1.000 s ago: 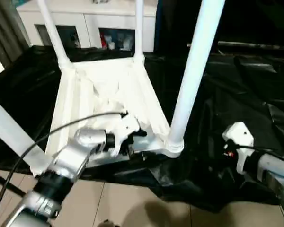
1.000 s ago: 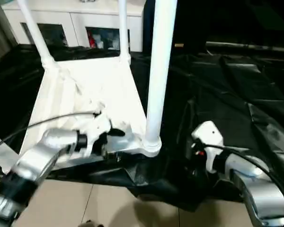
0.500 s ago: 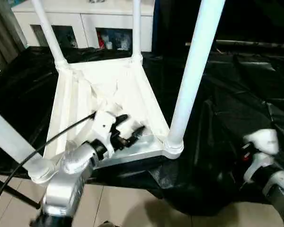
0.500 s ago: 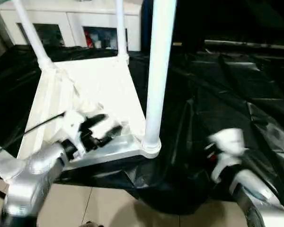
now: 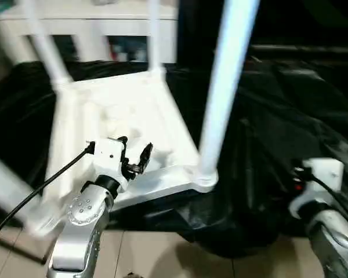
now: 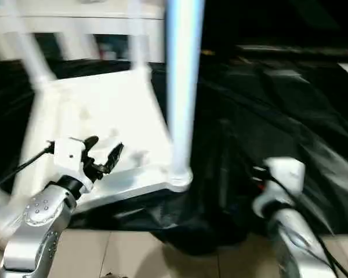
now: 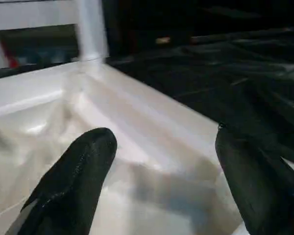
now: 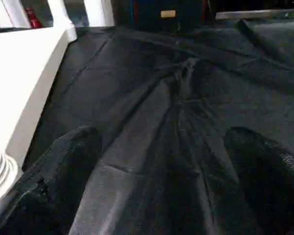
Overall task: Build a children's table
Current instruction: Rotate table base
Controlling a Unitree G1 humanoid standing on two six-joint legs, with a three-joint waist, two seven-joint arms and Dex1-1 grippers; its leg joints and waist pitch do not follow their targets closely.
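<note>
Upside-down white plastic table on crinkled black sheeting

The ribbed tabletop (image 5: 133,116) lies at centre-left, its smooth round legs (image 5: 223,87) standing up from the corner sockets. The left claw (image 5: 136,159) hovers released over its near edge at seven o'clock; the right claw (image 8: 157,196), also released, hangs above the glossy sheet (image 5: 278,116) at four o'clock.

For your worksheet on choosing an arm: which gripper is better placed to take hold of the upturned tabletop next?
Probably the left gripper: it hangs open over the tabletop near edge. The right gripper, also open, faces the black sheet beside it.
</note>
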